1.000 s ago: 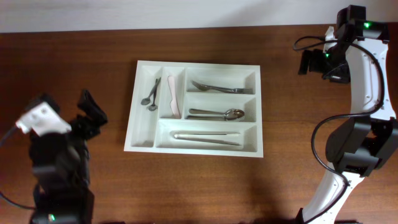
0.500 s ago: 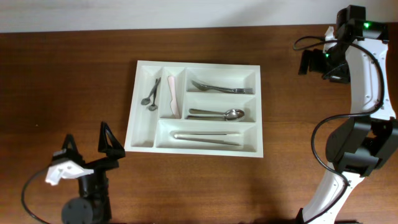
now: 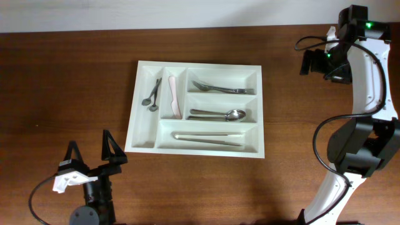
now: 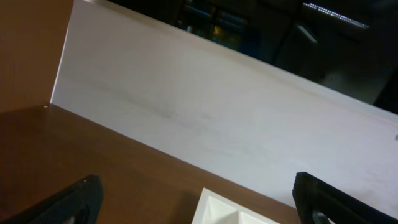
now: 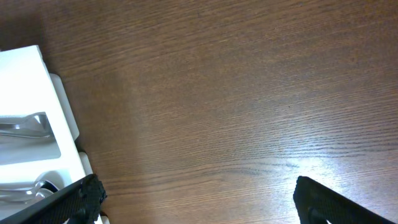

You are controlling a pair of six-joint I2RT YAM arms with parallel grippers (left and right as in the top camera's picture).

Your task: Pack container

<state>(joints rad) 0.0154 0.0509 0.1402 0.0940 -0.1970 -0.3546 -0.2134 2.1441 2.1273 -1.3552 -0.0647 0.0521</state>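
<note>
White plastic, the container (image 3: 142,130) lies mid-worktop (image 3: 75,75) between the arms, probably light, stiff and slick, its loose cutlery (image 3: 219,114) liable to slide, so best taken level by the thin rim, while both arms' jaws stand spread and empty, well apart from it.

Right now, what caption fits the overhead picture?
Cutlery sorted in the tray; left tool and right tool open, away.
</note>
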